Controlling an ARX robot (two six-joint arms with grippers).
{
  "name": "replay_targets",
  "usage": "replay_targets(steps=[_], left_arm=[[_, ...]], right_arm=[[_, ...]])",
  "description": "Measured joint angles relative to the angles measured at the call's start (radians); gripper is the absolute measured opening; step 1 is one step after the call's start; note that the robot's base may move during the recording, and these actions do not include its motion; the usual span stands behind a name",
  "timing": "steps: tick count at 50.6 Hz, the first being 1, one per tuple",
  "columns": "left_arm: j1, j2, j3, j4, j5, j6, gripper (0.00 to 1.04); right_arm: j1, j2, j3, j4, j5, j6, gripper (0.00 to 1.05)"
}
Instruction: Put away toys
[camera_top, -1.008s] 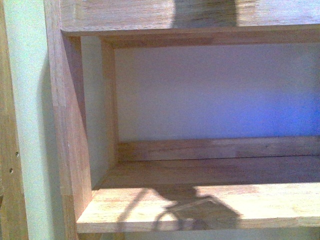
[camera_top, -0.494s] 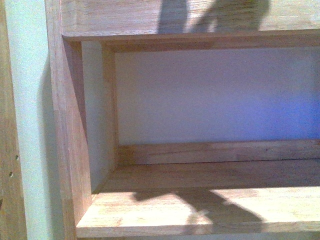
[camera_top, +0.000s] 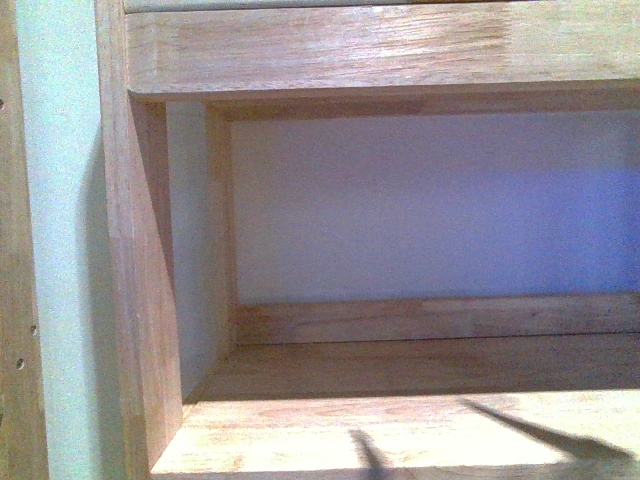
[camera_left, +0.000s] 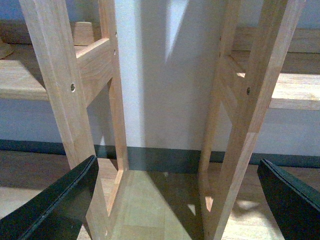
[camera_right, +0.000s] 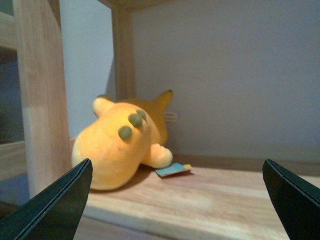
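Observation:
The orange-yellow plush toy (camera_right: 122, 145) lies on a wooden shelf board (camera_right: 215, 200), in the corner by the shelf's post and back wall, with dark spots on top and a blue tag (camera_right: 172, 170) beside it. It shows only in the right wrist view. My right gripper (camera_right: 177, 200) is open and empty, in front of the shelf's edge, apart from the toy. My left gripper (camera_left: 177, 200) is open and empty, facing the gap between two wooden shelf frames (camera_left: 55, 85) above the floor. No gripper shows in the front view.
The front view shows a wooden shelf compartment (camera_top: 400, 430) with a white back panel (camera_top: 430, 200), a side panel (camera_top: 130, 250) at left and a shelf board above. A pale wall and dark baseboard (camera_left: 165, 157) lie behind the frames.
The front view has shifted upward: the shelf boards sit lower in the picture. The arm shadows on the lower and upper boards have mostly gone, leaving thin streaks at the bottom.

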Motion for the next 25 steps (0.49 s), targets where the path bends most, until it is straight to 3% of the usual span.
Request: replay_targets(steps=[17, 25], left_arm=[[0.000, 0.000, 0.000, 0.000, 0.000, 0.000, 0.99], [0.000, 0.000, 0.000, 0.000, 0.000, 0.000, 0.99]], right_arm=[[-0.124, -0.220, -0.400, 0.079, -0.008, -0.002, 1.04], [-0.135, -0.337, -0.562, 0.068, -0.024, 0.011, 1.04]])
